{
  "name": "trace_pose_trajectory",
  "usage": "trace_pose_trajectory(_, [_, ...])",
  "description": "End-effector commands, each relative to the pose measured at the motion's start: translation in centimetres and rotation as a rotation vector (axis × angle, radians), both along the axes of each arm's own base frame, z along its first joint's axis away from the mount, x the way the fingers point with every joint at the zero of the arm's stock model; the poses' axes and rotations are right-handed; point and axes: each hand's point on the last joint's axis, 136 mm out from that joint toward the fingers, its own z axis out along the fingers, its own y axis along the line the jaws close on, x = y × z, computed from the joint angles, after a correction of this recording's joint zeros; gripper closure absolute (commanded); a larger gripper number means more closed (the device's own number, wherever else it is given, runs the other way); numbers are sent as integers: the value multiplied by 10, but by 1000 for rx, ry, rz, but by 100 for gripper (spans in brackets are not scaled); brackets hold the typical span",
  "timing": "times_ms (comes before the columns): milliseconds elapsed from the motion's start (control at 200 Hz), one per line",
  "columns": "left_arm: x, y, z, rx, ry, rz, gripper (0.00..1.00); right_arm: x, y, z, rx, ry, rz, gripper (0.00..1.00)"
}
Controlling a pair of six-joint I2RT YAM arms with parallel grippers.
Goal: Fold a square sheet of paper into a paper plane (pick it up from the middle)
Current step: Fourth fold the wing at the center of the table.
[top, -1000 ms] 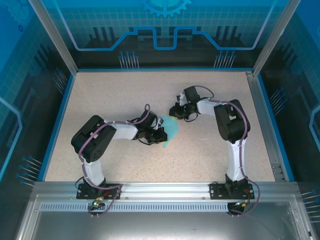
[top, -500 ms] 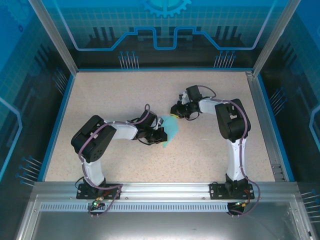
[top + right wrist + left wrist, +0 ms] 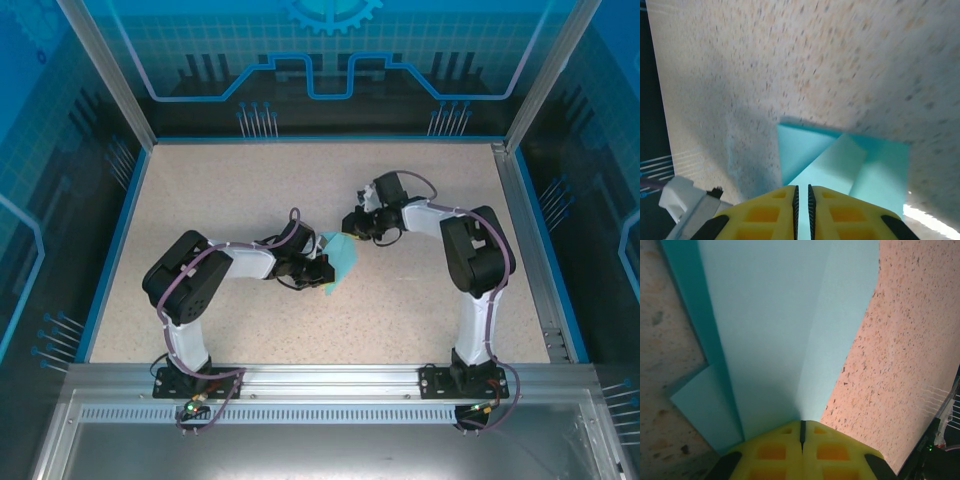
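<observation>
My left jaws pinch the folded turquoise paper (image 3: 785, 330) spreading ahead of them; my right jaws, almost together, are closing near its opposite edge.

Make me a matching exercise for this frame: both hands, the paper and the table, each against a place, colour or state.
1 left hand
2 right hand
3 paper
4 table

A speckled beige
B at the paper's far edge
C light turquoise, creased
D shut on the paper's left side

Pairs: 1-D, 2-B, 3-C, 4-A

Speckled beige table (image 3: 230, 190); folded turquoise paper (image 3: 342, 258) at centre.
</observation>
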Motion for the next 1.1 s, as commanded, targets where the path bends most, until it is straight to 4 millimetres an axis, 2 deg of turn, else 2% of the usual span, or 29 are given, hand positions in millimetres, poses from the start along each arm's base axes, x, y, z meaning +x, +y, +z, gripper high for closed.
trace_pose_trajectory(0, [-60, 40, -64, 251, 220, -19, 100, -19, 19, 4, 49, 4, 59, 85])
trace_pose_trajectory(115, [-59, 40, -62, 255, 220, -20, 100, -26, 27, 1, 55, 15, 59, 86])
trace_pose_trajectory(255, [-59, 38, -60, 241, 216, -20, 100, -35, 30, -18, 49, 56, 60, 86])
trace_pose_trajectory(390, [-56, 27, -48, 174, 194, -28, 99, -42, 21, -41, -2, 91, 34, 88])
trace_pose_trajectory(570, [-51, 22, -32, 146, 168, -37, 96, -50, 15, -61, -26, 131, 17, 90])
trace_pose_trajectory(795, [-53, 13, -12, 73, 168, -44, 92, -54, 10, -66, -38, 135, -1, 90])
trace_pose_trajectory(1095, [-76, 19, -24, 103, 236, -72, 90, -57, 5, -69, -54, 141, -6, 91])
